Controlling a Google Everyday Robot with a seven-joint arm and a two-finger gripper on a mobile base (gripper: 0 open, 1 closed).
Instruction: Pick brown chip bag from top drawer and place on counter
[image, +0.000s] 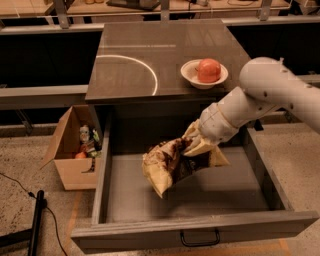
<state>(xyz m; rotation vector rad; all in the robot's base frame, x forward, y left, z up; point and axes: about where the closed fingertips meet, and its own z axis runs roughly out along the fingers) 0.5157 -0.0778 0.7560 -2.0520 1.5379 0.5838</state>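
Note:
My gripper (196, 146) is shut on the brown chip bag (167, 165) and holds it in the air above the floor of the open top drawer (200, 197). The bag hangs down and to the left of the gripper, wrinkled, with its tan end lowest. My white arm comes in from the right over the drawer's right side. The drawer's black handle (199, 238) shows on its front panel. The counter (150, 55) lies behind the drawer, dark and glossy with a white curved line.
A white bowl (204, 73) with a red-orange fruit stands at the counter's front right. An open cardboard box (75, 152) with small items sits on the speckled floor left of the drawer. A black pole (36, 222) and cable lie at the lower left.

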